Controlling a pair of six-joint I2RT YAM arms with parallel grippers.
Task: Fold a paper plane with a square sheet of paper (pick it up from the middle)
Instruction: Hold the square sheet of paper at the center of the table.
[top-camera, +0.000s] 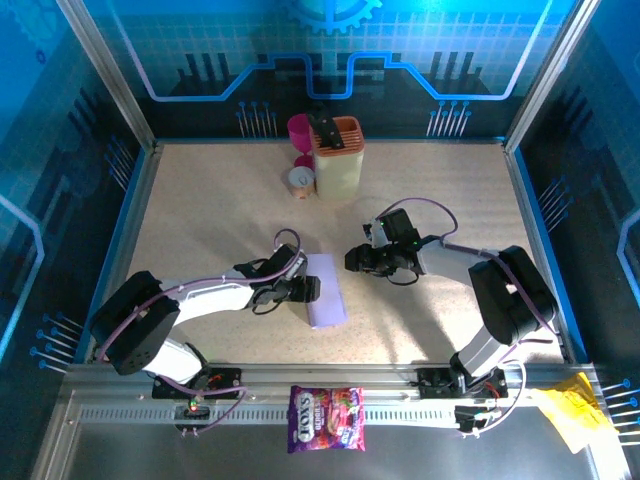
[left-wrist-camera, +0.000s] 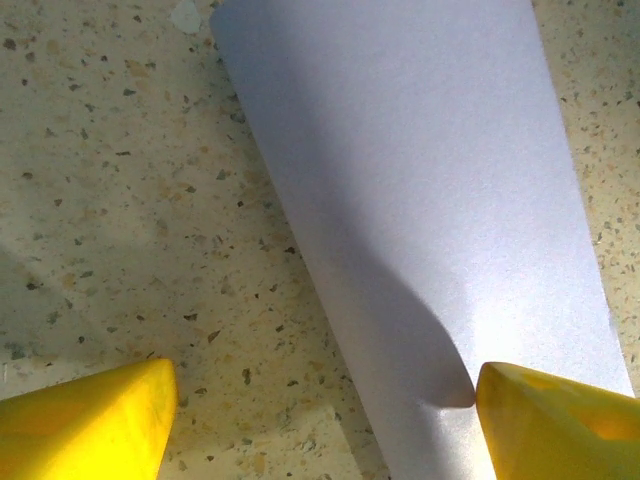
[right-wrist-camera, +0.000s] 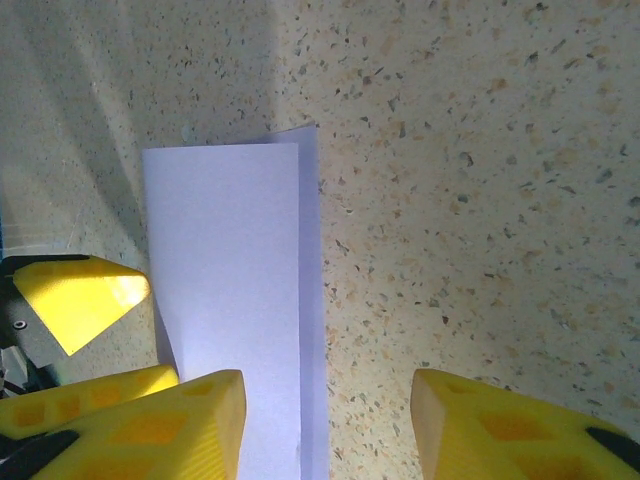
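Note:
The square sheet of paper (top-camera: 325, 290) lies on the speckled table as a pale lilac strip, folded in half lengthwise; one layer sticks out slightly along its edge (right-wrist-camera: 310, 300). My left gripper (top-camera: 305, 290) is at its left long edge, open. In the left wrist view that edge (left-wrist-camera: 340, 330) runs between the two yellow fingers, and the right fingertip (left-wrist-camera: 555, 425) is over the paper (left-wrist-camera: 430, 200). My right gripper (top-camera: 358, 260) hovers open just right of the strip. Its left finger (right-wrist-camera: 150, 430) and its right finger (right-wrist-camera: 520, 430) are over bare table.
At the back centre stand a cream container with an orange top (top-camera: 338, 155), a magenta cup (top-camera: 300, 130) and a small round object (top-camera: 300, 180). A printed sweets bag (top-camera: 326, 418) and yellow crumpled paper (top-camera: 575, 405) lie on the near metal rail.

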